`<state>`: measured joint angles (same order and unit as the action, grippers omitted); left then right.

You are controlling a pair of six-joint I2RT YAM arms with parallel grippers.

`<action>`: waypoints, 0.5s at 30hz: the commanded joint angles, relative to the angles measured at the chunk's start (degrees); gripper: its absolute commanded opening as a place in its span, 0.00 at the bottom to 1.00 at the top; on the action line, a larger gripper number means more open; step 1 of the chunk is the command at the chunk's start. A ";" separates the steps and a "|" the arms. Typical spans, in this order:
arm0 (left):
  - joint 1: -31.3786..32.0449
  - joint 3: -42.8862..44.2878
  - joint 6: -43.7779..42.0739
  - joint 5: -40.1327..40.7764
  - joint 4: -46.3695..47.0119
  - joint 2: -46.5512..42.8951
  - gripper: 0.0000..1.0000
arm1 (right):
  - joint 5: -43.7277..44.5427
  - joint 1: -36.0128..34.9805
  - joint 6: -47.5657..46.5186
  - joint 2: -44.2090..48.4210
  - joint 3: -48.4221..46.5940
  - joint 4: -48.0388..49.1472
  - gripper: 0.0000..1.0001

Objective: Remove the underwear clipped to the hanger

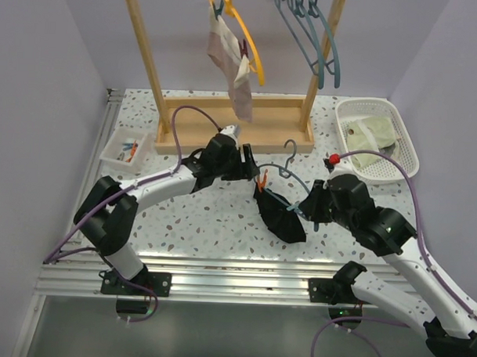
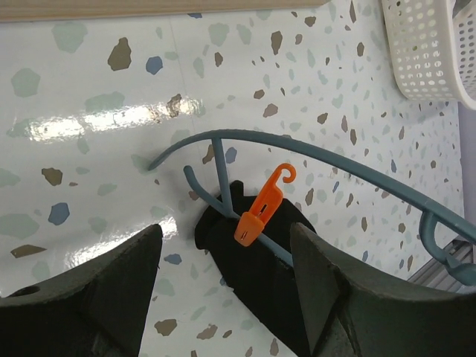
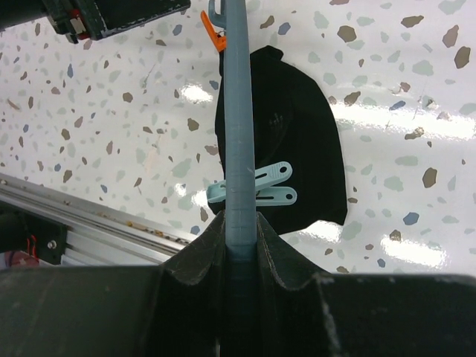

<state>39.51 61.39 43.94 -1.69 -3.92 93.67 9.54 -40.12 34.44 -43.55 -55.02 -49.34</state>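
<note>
Right gripper (image 3: 240, 223) fingers pinched tight on the blue hanger (image 3: 238, 111) bar, holding it low over the table (image 1: 206, 216). Black underwear (image 3: 297, 126) hangs off that bar, sagging onto the table, both clips on: pale blue clip (image 3: 268, 192) near the right fingers, orange clip (image 2: 256, 212) at the far end. Left gripper (image 2: 224, 234) spread wide, empty, poised at the orange clip. Pink underwear (image 1: 226, 49) clipped to the yellow hanger (image 1: 253, 50) on the wooden rack (image 1: 149, 58). Nothing freed yet; early going, I'd say.
</note>
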 commanded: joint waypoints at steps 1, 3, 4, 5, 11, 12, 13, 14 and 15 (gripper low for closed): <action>1.36 3.12 0.44 -0.50 3.04 1.78 0.73 | 1.45 -0.05 -0.95 -0.22 0.01 2.06 0.00; 2.41 3.74 0.01 -0.15 4.72 2.92 0.74 | 1.62 0.04 -0.95 -0.57 -0.08 2.49 0.00; 2.77 4.79 -0.09 0.02 4.19 4.58 0.74 | 1.62 0.04 -0.86 -0.57 -0.17 2.67 0.00; 3.03 5.41 -0.17 0.20 1.66 5.46 0.74 | 1.62 -0.05 -0.86 -0.83 -0.26 2.85 0.00; 3.38 6.38 0.00 1.25 -2.13 9.25 0.62 | 2.58 -0.05 -0.69 -1.19 -0.70 3.20 0.00; 3.38 6.12 0.00 1.52 -2.40 9.16 0.59 | 3.63 -0.05 -0.51 -0.93 -0.78 2.85 0.00; 3.38 4.90 0.00 1.52 -2.49 8.21 0.55 | 4.25 -0.05 -0.07 -0.75 -0.79 2.76 0.00; 3.38 3.93 0.09 1.52 -2.41 7.50 0.53 | 4.69 -0.05 0.10 -0.66 -0.79 2.67 0.00; 3.38 2.87 0.18 3.52 -2.06 6.80 0.52 | 5.92 -0.05 0.45 -0.40 -0.70 2.59 0.00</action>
<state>43.09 65.69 44.05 -1.26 -5.61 102.98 10.94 -40.12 34.48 -44.60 -54.83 -48.45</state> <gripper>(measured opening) 0.531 0.181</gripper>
